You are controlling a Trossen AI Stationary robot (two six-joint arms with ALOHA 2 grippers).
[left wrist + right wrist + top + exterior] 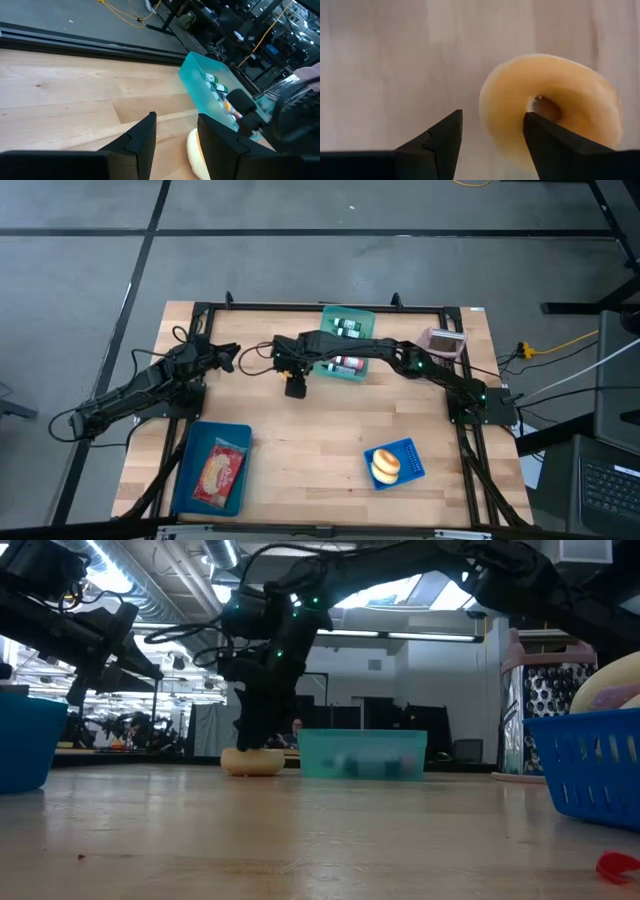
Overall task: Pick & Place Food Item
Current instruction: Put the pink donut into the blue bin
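A pale glazed donut (pixel 555 100) lies flat on the wooden table (pixel 320 430), left of a teal bin (pixel 345 345); the low view shows the donut (pixel 252 761) too. My right gripper (pixel 492 127) reaches across from the right and points steeply down over it, open. One finger stands over the donut's near rim and the other over bare wood beside it. At the table's left, my left gripper (pixel 230 355) hangs open above the table, with nothing between its fingers (pixel 176 125). My right gripper comes at the donut from above, pointing down. One finger (pixel 545 135) stands in front of the donut's rim (pixel 505 115), close to its hole. In the low view the fingers (pixel 262 735) end right at the donut's top; I cannot tell whether they touch it.
The teal bin (pixel 362 754) holds small bottles. A blue basket (pixel 395 463) with a round bun stands near the front right. A blue tray (pixel 213 468) with a packet lies front left. A metal grater (pixel 545 700) stands at the back right.
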